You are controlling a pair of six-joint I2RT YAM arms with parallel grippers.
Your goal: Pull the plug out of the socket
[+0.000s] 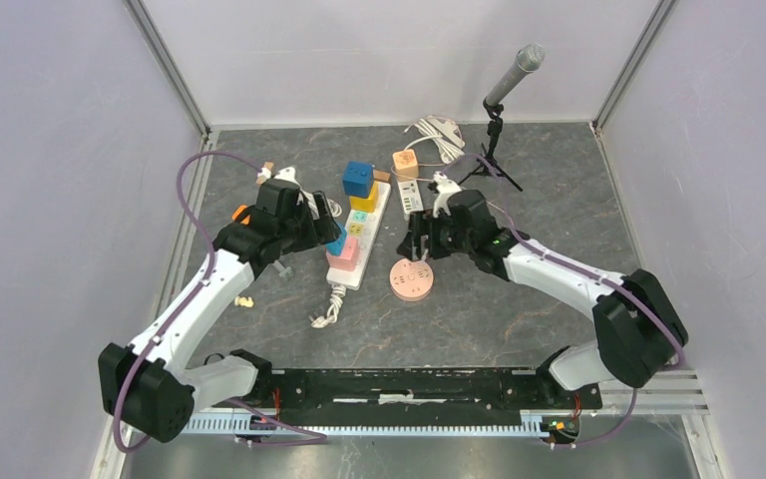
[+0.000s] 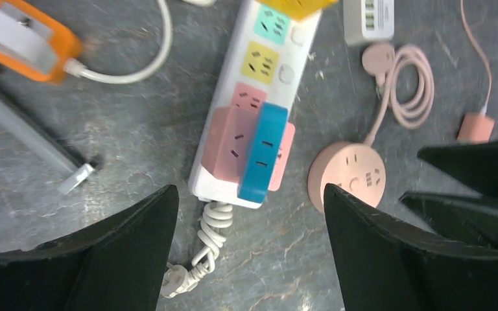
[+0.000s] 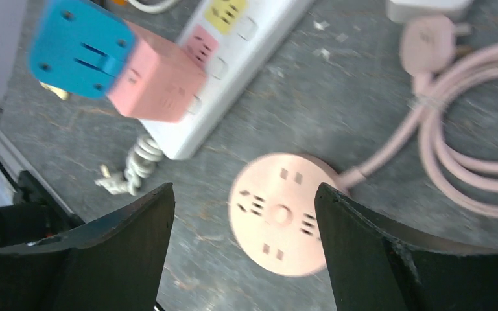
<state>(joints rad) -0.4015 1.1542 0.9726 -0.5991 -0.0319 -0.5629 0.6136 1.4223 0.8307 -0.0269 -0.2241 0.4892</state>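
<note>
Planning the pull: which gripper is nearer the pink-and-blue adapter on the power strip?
Left. The left gripper hovers right beside the adapter; the right gripper sits across the power strip, over the round pink socket.

Lab test cell: white panels (image 1: 399, 60), microphone (image 1: 516, 73)

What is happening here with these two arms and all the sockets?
The left tool is open above the white power strip, over the pink and blue plug block seated at its near end. The right tool is open too, above the round pink socket beside the strip. Neither holds anything, so the block is not yet pulled off.
</note>
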